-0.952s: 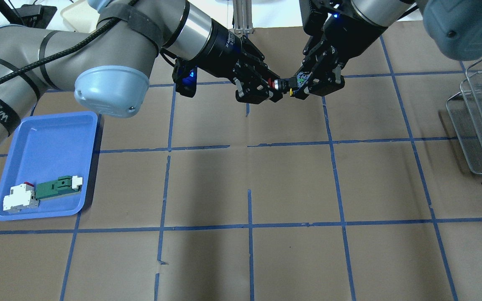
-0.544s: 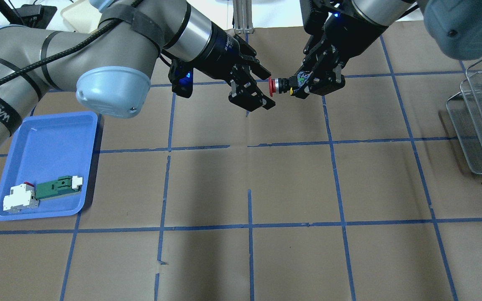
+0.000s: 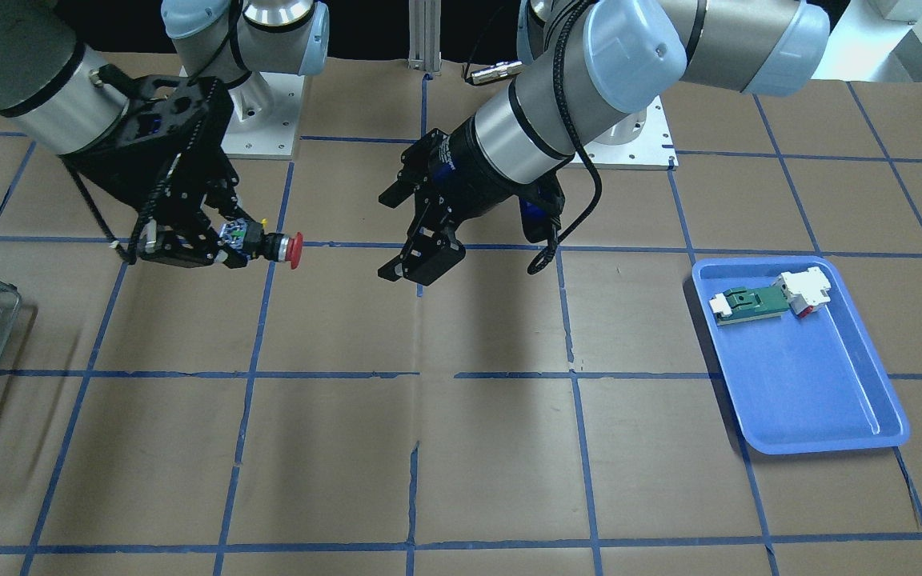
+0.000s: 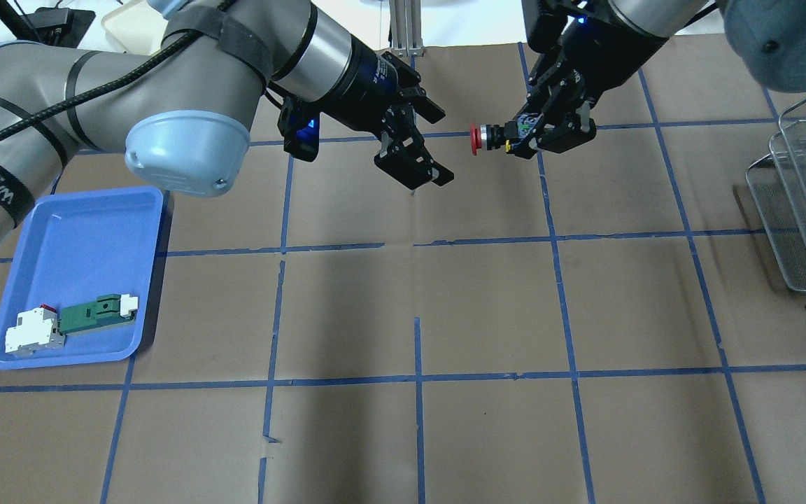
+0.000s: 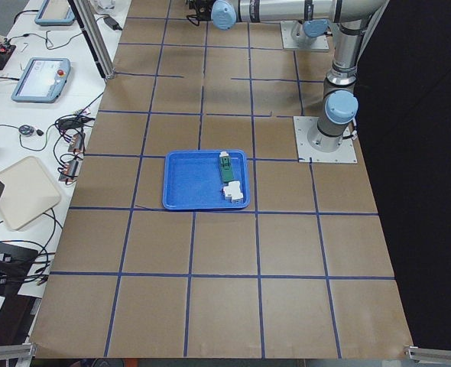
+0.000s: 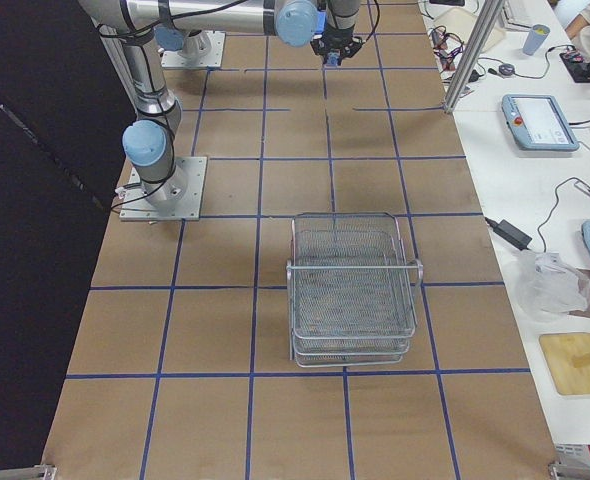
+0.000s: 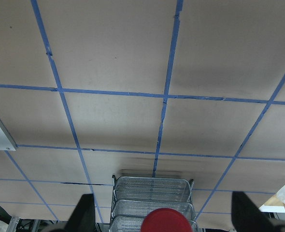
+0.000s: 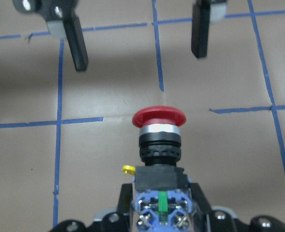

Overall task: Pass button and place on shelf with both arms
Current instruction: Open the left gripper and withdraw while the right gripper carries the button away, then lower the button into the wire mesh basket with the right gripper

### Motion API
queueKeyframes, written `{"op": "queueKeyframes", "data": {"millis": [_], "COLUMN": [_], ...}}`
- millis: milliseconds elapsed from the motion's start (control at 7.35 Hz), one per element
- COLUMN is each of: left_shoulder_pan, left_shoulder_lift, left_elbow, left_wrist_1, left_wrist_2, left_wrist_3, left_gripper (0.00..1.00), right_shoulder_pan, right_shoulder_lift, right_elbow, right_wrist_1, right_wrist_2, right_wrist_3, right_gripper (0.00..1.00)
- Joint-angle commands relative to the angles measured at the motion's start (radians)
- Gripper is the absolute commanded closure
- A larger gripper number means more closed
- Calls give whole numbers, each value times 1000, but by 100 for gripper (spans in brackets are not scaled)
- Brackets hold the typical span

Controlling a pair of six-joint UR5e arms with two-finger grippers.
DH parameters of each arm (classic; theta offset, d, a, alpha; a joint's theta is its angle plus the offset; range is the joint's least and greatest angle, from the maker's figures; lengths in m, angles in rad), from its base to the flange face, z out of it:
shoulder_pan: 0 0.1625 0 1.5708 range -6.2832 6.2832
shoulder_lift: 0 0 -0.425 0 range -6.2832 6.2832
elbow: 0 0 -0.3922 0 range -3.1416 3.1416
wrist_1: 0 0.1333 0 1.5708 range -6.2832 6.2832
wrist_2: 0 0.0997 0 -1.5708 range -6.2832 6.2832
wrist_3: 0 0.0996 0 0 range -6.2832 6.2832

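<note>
Pulled clear since a second ago, overhead: left claw [image 4: 445,145] spread and empty, leaving the right claw [image 4: 518,138] alone pinching the button [image 4: 490,138] by its rear block, aloft over the surface [image 4: 487,308]. Front-on, same gap, red cap pointing back at the giver. From the left wrist, shelf [image 7: 152,186] beyond that cap, likely next stop.
</note>
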State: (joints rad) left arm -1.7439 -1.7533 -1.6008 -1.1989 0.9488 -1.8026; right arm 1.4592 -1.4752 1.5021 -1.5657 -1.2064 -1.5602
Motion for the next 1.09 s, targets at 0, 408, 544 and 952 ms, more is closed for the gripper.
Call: {"op": "queueKeyframes", "data": {"millis": [0,408,544,952], "left_shoulder_pan": [132,244,244,233], "left_shoulder_lift": [-3,29,70,213], "left_elbow": [-13,-2,2,-22], "left_wrist_1": [-28,-217,-244,-331], "left_wrist_2": [152,484,491,490], "left_wrist_3": [424,1130,1307,1513], "left_gripper": [0,0,0,0], "right_shoulder_pan": [-191,-454,-527,-678], "right_shoulder_lift": [22,84,101,192], "right_elbow": [-3,-3,0,-2], "right_wrist_1": [-25,-141,-143,-174], "right_wrist_2": [-36,-119,-122,-124], "right_wrist_3": [-113,-407,-499,-613], "right_gripper": [100,100,100,100]}}
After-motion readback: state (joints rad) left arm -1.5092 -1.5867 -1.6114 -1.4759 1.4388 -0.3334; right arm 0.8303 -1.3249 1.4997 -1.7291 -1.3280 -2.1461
